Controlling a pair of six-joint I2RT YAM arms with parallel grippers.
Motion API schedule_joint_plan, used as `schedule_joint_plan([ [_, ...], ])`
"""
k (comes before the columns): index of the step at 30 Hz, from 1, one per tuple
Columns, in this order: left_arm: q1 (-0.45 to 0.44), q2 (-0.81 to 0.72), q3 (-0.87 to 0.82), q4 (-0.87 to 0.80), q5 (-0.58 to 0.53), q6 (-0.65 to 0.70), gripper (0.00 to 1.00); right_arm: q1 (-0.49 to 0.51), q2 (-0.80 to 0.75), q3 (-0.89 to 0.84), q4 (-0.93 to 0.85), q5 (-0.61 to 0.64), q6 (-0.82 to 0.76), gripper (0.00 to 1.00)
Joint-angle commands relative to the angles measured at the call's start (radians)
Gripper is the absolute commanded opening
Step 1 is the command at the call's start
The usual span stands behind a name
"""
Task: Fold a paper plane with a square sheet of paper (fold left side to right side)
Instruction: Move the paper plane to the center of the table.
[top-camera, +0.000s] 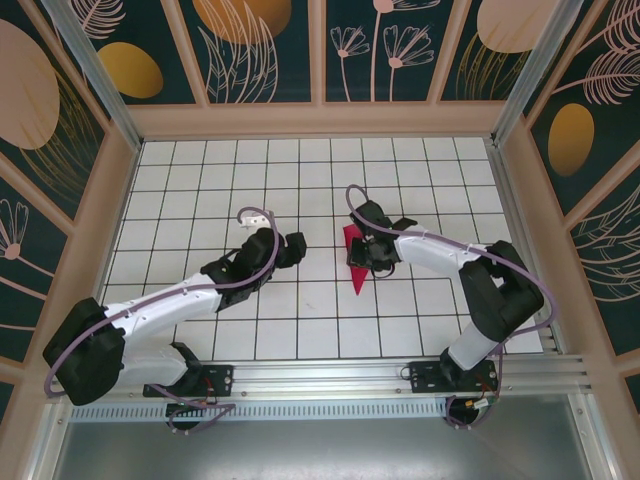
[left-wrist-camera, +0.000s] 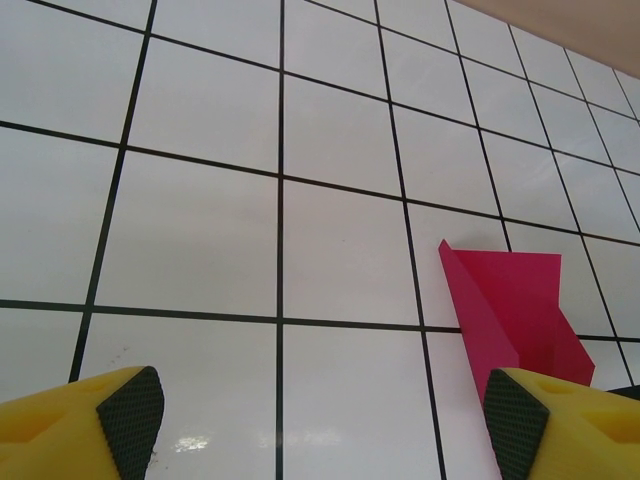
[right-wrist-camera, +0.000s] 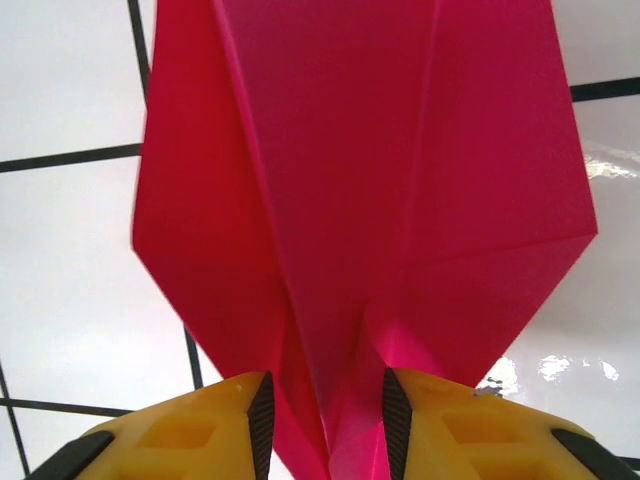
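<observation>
Between the right gripper's (right-wrist-camera: 328, 425) yellow fingers (right-wrist-camera: 200, 435) runs the plane's (right-wrist-camera: 380, 170) centre ridge. The jaws straddle it, partway closed, and whether they actually squeeze it I cannot tell. The left gripper (left-wrist-camera: 325, 430) gapes wide on nothing, well away from the pink paper. From above, the plane sits near the middle of the table (top-camera: 200, 170), its long axis running far to near and its sharp tip toward the near edge.
</observation>
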Motion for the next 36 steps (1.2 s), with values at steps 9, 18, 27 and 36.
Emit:
schedule_joint_plan([
  [9,-0.005,-0.014,-0.012,0.005,-0.028,-0.001,0.87,0.024,-0.025,0.038,-0.092,0.089,0.021,0.42],
  [18,-0.006,-0.007,-0.012,0.008,-0.029,0.003,0.87,0.032,-0.053,0.030,-0.102,0.062,0.026,0.48],
  [27,-0.005,-0.009,-0.015,0.005,-0.030,0.003,0.88,0.050,0.000,0.025,-0.069,0.062,0.039,0.49],
  [36,-0.005,-0.009,-0.014,-0.007,-0.031,0.003,0.88,0.053,0.074,0.046,-0.032,0.032,0.029,0.27],
])
